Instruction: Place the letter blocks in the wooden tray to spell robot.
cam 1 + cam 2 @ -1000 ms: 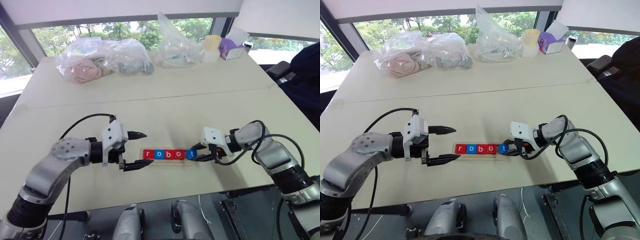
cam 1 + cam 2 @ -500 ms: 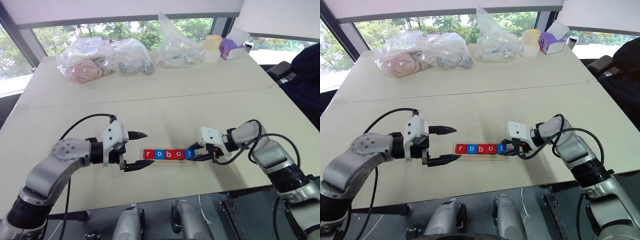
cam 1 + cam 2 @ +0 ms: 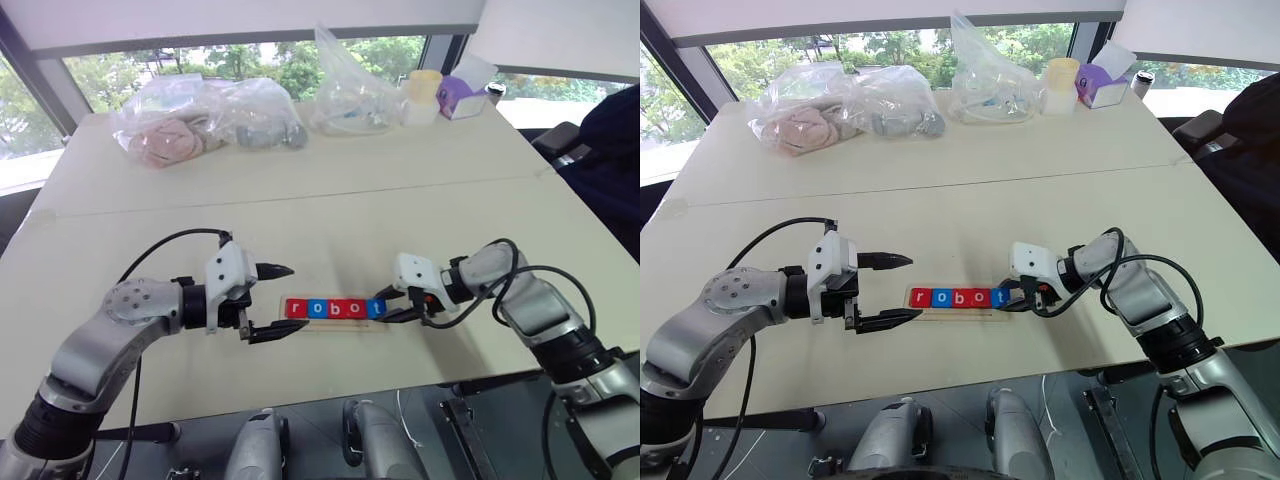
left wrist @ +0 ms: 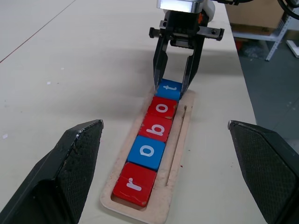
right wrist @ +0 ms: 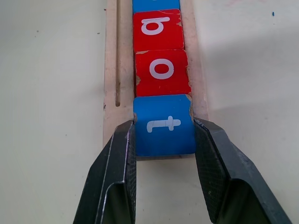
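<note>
Two tools flank the row: my right tool (image 5: 163, 140) clamps the blue t block (image 5: 164, 124) at the right end of the wooden tray (image 4: 175, 154); my left tool (image 3: 272, 300) hangs wide open just off its left end; five letter blocks (image 4: 150, 151) read "robot" on the table (image 3: 330, 205).

The wooden tray (image 4: 180, 140) is pale, unvarnished wood, its rim matt with a faint grain. The letter blocks (image 4: 150, 151) carry smooth red and blue paint with white letters, chipped to bare wood at some corners. Clamped on the blue t block (image 5: 164, 125), the right pincer (image 5: 164, 179) has black fingers with finely textured pads (image 5: 212, 158). The tabletop (image 3: 400, 210) under it is smooth, matt cream. Beyond lie crinkled glossy clear plastic bags (image 3: 210, 115).
</note>
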